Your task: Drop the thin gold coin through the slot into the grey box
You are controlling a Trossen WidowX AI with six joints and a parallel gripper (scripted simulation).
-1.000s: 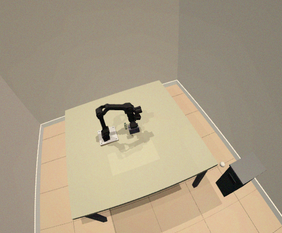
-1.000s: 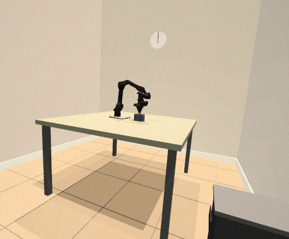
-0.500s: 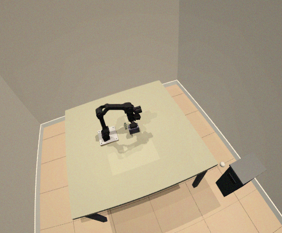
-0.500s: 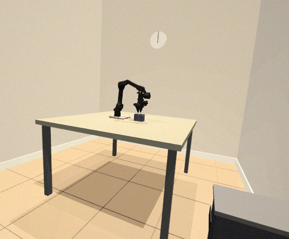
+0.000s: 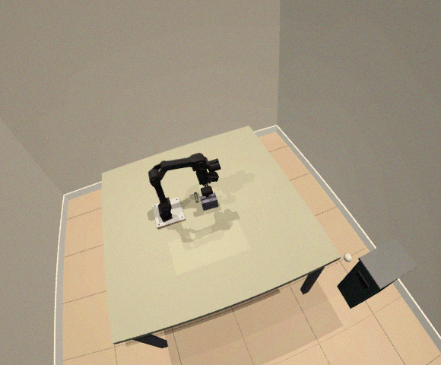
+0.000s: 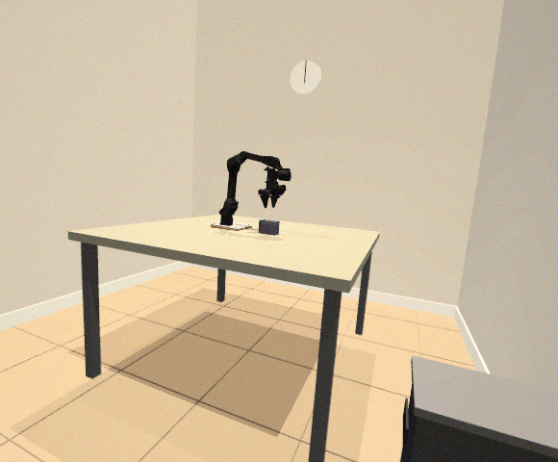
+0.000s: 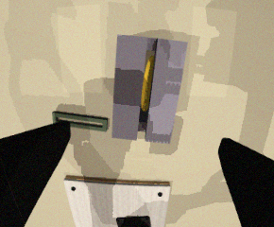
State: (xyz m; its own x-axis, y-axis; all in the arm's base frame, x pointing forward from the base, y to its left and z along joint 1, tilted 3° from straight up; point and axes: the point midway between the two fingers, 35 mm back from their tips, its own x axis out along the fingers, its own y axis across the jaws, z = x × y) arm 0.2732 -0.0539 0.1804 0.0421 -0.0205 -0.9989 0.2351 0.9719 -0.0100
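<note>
The grey box (image 7: 128, 89) (image 5: 209, 203) (image 6: 268, 227) stands on the table beside the arm's base. The gold coin (image 7: 148, 78) shows as a thin gold strip in the slot of the lid; I cannot tell how deep it sits. The dark-green holder (image 7: 80, 120) (image 5: 195, 197) lies empty just to the left of the box. My gripper (image 7: 146, 138) (image 5: 206, 191) (image 6: 270, 202) hangs above the box, open wide, with nothing between the fingers.
The arm's white base plate (image 7: 90, 204) (image 5: 176, 215) is fixed near the box. A dark cabinet (image 5: 360, 288) (image 6: 493, 397) stands on the floor off the table's right corner, with a small white ball (image 5: 347, 256) nearby.
</note>
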